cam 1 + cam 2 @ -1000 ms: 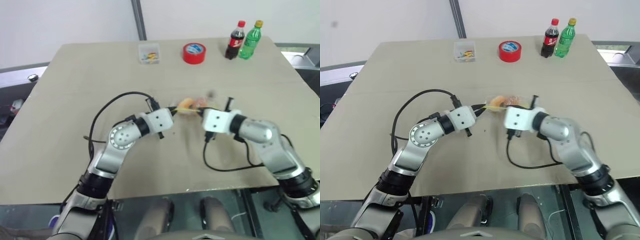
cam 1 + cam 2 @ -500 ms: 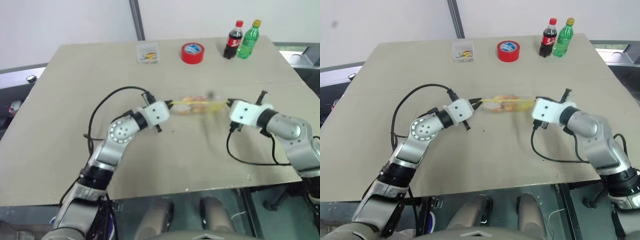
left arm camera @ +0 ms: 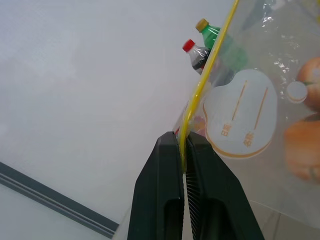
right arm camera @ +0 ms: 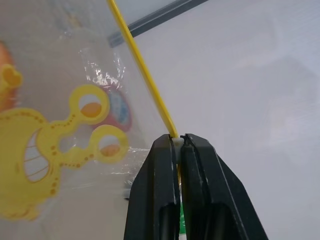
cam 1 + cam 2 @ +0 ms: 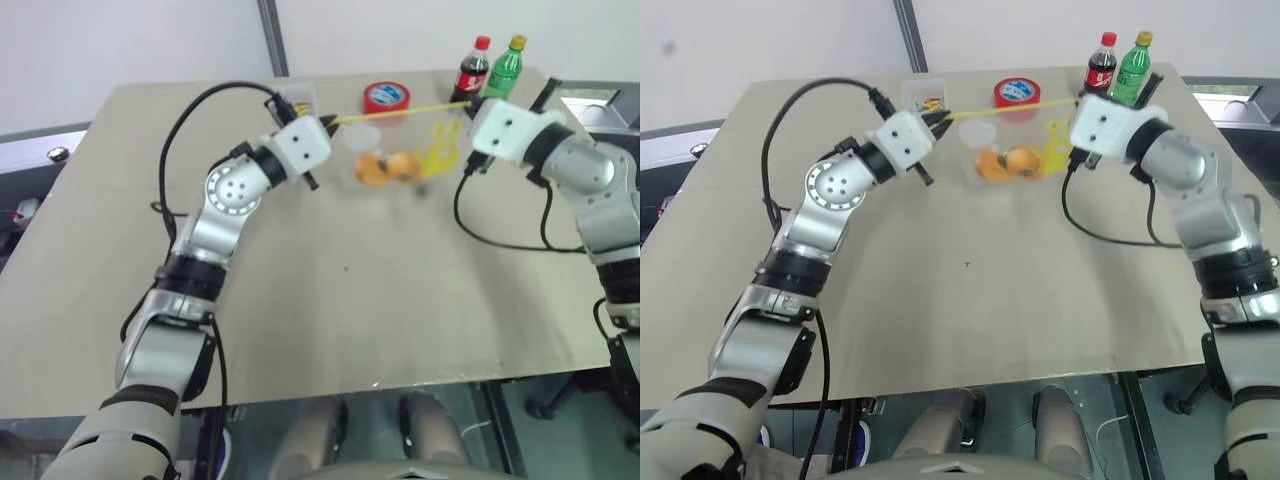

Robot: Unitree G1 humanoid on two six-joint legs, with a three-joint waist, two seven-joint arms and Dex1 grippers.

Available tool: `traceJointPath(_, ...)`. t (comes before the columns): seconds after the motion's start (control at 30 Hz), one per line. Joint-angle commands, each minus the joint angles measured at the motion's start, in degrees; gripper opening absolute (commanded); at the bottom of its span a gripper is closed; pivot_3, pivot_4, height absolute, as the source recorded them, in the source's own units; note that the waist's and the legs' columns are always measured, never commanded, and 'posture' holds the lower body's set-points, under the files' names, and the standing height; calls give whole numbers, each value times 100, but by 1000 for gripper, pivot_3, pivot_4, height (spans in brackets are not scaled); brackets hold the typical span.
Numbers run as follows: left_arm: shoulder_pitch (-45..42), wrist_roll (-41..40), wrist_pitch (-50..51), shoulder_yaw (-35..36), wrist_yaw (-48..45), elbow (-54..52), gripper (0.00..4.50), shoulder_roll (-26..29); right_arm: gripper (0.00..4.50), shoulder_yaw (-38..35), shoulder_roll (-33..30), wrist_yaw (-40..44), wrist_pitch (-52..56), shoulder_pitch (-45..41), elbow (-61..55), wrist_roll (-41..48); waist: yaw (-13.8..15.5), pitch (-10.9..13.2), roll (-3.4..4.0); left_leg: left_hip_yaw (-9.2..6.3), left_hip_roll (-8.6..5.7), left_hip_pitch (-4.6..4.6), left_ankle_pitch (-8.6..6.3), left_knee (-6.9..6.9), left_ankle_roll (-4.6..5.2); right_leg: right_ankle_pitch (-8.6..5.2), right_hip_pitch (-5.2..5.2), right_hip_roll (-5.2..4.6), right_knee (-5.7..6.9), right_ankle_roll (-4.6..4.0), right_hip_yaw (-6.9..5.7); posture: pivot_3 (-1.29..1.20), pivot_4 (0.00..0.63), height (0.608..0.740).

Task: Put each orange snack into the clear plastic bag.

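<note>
The clear plastic bag [image 5: 400,150] hangs in the air above the table, stretched between both grippers by its yellow seal strip [image 5: 400,110]. My left gripper [image 5: 328,121] is shut on the strip's left end, and my right gripper [image 5: 468,103] is shut on its right end. Two orange snacks [image 5: 388,166] lie side by side inside the bag, at its bottom. Yellow print [image 4: 45,150] covers the bag's right half. In the left wrist view the black fingers [image 3: 165,170] pinch the strip [image 3: 205,75], with a snack [image 3: 302,150] behind the film.
A red tape roll [image 5: 386,97] lies at the table's far edge behind the bag. A cola bottle [image 5: 474,68] and a green bottle [image 5: 505,65] stand at the far right. A small clear plastic box [image 5: 925,98] sits at the far left of them. Black cables trail from both wrists.
Both arms rose and reached forward, lifting the bag off the table. The grippers pulled apart, drawing the seal strip taut, and the bag now hangs with the snacks at its bottom.
</note>
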Motion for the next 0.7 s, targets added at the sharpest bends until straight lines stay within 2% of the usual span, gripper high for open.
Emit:
traceJointPath(0.03, 842, -113, 60, 404, -126, -663, 0, 411, 19, -838, -295, 320, 639, 918, -966, 503, -8, 0, 0, -2, 0, -4, 0, -1, 0, 0, -5, 0, -2, 0, -1, 0, 150, 713)
traceJointPath(0.1, 1359, -136, 143, 345, -233, -1134, 0, 439, 19, -879, -236, 441, 935, 1491, -1569, 671, -14, -1, 2, -5, 1, -6, -1, -5, 1, 0, -6, 0, -4, 0, -1, 0, 150, 713)
traceJointPath(0.17, 1853, -199, 282, 276, -410, -1582, 776, 462, 0, -841, -260, 546, 1157, 2010, -2021, 704, -13, 0, 4, -3, 2, -5, -1, 0, 2, 0, -5, 1, 3, 0, 1, 0, 150, 713)
traceJointPath(0.27, 2573, -635, 840, 244, -853, -2339, 1965, 504, 1041, -912, -206, 658, 1539, 2697, -2610, 900, 21, 0, 5, 3, 1, 12, -1, 14, 3, 0, 7, 2, 34, 0, 8, 0, 150, 713)
traceJointPath(0.33, 2954, -1117, 1463, 359, -1200, -2799, 2978, 589, 2013, -1106, -236, 776, 1774, 3115, -2887, 1071, 39, 0, 5, 3, 1, 22, -1, 16, 2, 0, 12, 1, 53, 0, 7, 0, 150, 713)
traceJointPath(0.43, 3579, -2114, 2467, 894, -1624, -3499, 4453, 830, 3545, -1706, -322, 1019, 2167, 3844, -3244, 1549, 44, -1, 5, -1, 2, 27, -4, 22, 7, -1, 15, 0, 71, -1, 4, 0, 150, 713)
traceJointPath(0.47, 3724, -2354, 2687, 1045, -1742, -3656, 4488, 919, 3756, -1873, -343, 1098, 2263, 4009, -3321, 1686, 45, -1, 5, -1, 2, 28, -4, 23, 6, 0, 16, 0, 70, -1, 4, 0, 150, 713)
traceJointPath(0.5, 3858, -2554, 2875, 1191, -1838, -3784, 4500, 1017, 4433, -2044, -365, 1187, 2340, 4180, -3384, 1823, 45, -1, 6, -1, 2, 30, -3, 23, 4, 0, 17, 0, 70, -1, 4, 0, 150, 713)
traceJointPath(0.6, 4296, -3330, 3557, 1864, -2179, -4107, 4500, 1401, 4433, -3021, -313, 1576, 2670, 4875, -3653, 2637, 48, -1, 8, 3, 3, 33, -4, 22, 5, -1, 19, 0, 68, -1, 7, 0, 150, 713)
traceJointPath(0.7, 4296, -3710, 3959, 2152, -2265, -4247, 4500, 1578, 4433, -3453, -344, 1738, 2859, 5133, -3841, 3083, 56, 0, 9, 2, 5, 37, -10, 19, 14, -1, 24, 1, 63, -1, 4, 0, 150, 713)
